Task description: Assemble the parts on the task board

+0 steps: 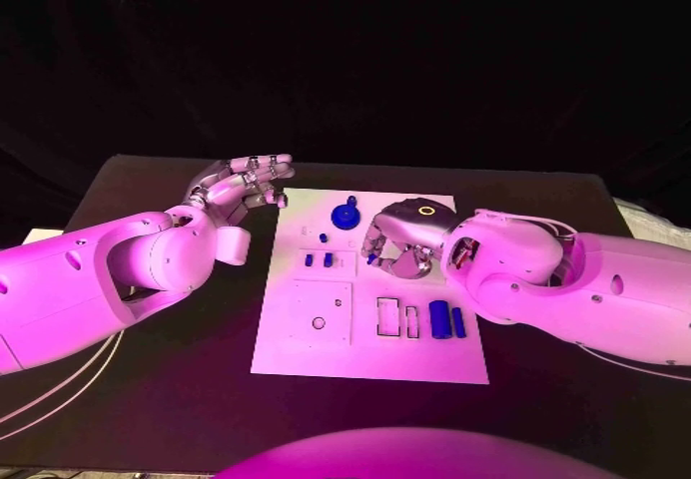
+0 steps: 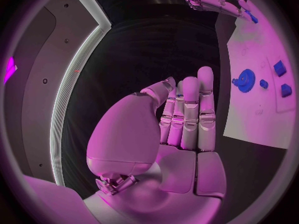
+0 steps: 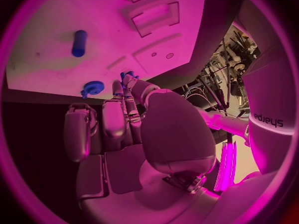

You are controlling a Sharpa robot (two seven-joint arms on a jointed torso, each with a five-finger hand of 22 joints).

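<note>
The task board (image 1: pixel 310 349) is lying flat in the middle of the black table (image 1: pixel 144 399), long side running away from the robot.

Left hand (image 1: pixel 238 185) is hovering just off the board's far left corner, over bare table. In the left wrist view its fingers (image 2: pixel 190 114) are standing straight and pressed side by side, thumb folded across the palm, nothing between them: an empty, flat hand, touching no part.

Right hand (image 1: pixel 396 239) is moving well above the board, fingers curled toward the surface. In the right wrist view a small blue part (image 3: pixel 129 75) is sitting at its fingertips (image 3: pixel 132 84), and it looks pinched there between thumb and a finger, though the contact itself is partly hidden by the hand.

Parts on the board:
- A blue gear (image 1: pixel 345 215) is lying near the far edge, just left of the right hand.
- Two small blue blocks (image 1: pixel 319 259) are sitting side by side near the board's middle, left of the right hand.
- Two blue cylinders (image 1: pixel 448 321) are lying parallel near the right edge, beside a rectangular slot (image 1: pixel 388 316).

A square raised panel (image 1: pixel 315 311) with a small oval hole is occupying the near left part of the board.
</note>
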